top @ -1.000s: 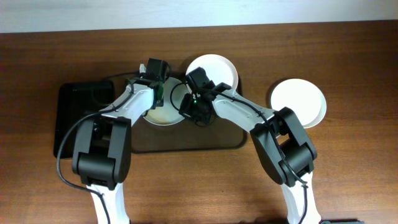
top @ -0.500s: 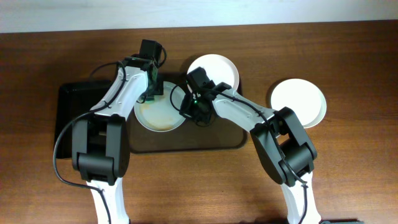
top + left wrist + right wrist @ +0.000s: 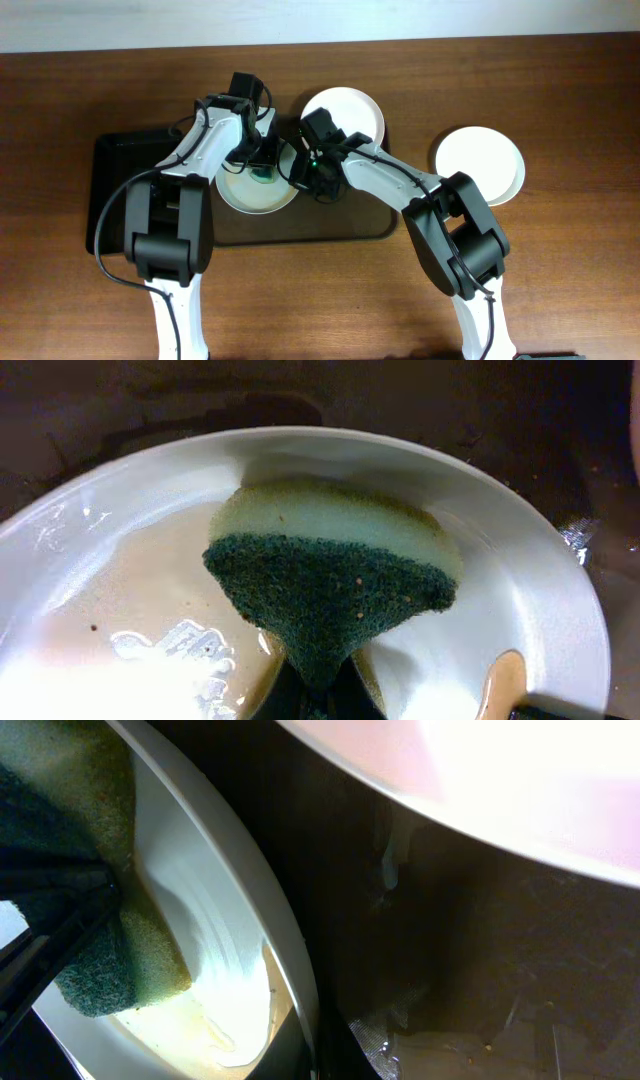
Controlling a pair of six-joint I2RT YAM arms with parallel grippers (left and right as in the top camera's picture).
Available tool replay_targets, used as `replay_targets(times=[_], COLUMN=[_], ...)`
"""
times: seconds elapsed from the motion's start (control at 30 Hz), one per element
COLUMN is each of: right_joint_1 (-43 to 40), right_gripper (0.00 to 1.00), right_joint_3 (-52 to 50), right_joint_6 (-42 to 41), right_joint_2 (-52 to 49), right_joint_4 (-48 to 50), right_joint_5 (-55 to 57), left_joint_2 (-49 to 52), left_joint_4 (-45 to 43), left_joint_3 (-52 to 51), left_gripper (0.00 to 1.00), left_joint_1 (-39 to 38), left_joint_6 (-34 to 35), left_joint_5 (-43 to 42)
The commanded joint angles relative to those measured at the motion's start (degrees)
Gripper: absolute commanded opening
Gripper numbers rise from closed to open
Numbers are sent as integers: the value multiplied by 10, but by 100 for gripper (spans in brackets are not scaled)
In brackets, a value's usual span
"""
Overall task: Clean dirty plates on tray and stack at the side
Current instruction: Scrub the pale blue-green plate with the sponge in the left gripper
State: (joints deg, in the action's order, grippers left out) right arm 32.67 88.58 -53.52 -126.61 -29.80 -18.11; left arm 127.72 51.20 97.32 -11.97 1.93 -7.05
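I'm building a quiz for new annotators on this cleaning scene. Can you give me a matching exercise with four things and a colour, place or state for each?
Things:
1. sponge
2. plate under the sponge
3. plate farthest right
4. small tray on the left

Descriptions:
a. black
b. on the table, off the brown tray
c. green and yellow, in the jaws of the left gripper
d. wet, with brownish liquid in it

Pairs: 1-c, 2-d, 3-b, 4-a
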Motion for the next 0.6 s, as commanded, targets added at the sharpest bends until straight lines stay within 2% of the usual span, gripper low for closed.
replay_targets(times=[0.0, 0.13, 0.27, 0.4, 0.5, 0.57], right_joint_1=[-2, -2, -2, -2, -2, -2], right_gripper=[4, 4, 4, 4, 4, 4], right_joint_3=[-30, -30, -30, -30, -30, -30], right_joint_6=[7, 7, 7, 7, 7, 7], right_joint_2=[-40, -40, -40, -40, -40, -40], right_joint_4=[-20, -19, -19, -20, -19, -19], right_joint_5=[35, 35, 35, 35, 35, 35], left_joint_2=[41, 53, 97, 96, 96, 96], left_joint_4=[5, 2, 5, 36, 124, 198], left_joint_3=[-9, -10, -10, 0, 66, 144], left_gripper=[1, 1, 1, 1, 1, 1], left_joint_1=[18, 38, 44, 45, 47, 47], left_joint_6=[30, 52, 58, 110, 109, 108], left_joint_5=[81, 179, 236, 229, 191, 165])
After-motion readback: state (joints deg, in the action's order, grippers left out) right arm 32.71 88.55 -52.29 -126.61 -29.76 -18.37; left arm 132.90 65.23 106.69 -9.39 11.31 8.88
